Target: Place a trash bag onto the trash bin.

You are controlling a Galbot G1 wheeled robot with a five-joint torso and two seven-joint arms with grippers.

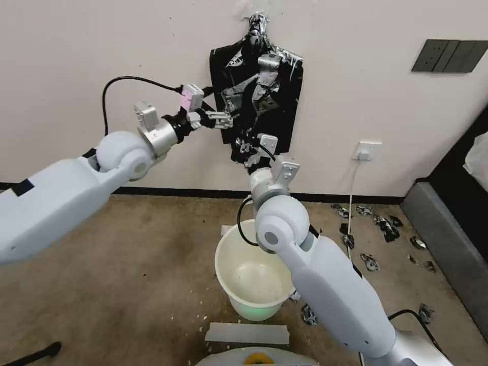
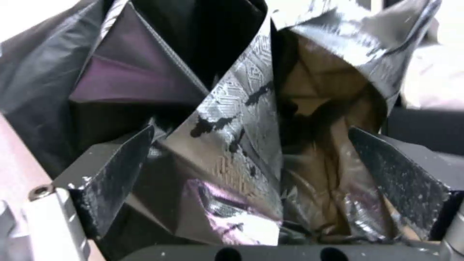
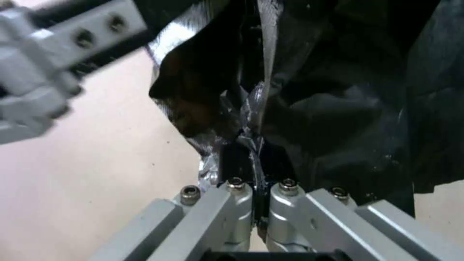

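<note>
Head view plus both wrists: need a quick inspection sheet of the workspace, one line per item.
Surface: brown carpet, white specks around the bin.
Job's things: trash bag hanging on the wall; trash bin on the floor below, unlined.
Clutter: black plastic scraps on the robot's right; a white strip before the bin.
Grippers: left gripper open at the bag's edge, plastic between its fingers; right gripper shut on the bag's lower edge.
Cables: white cord from the wall outlet.
Surroundings: switch panel, dark furniture at right.
</note>
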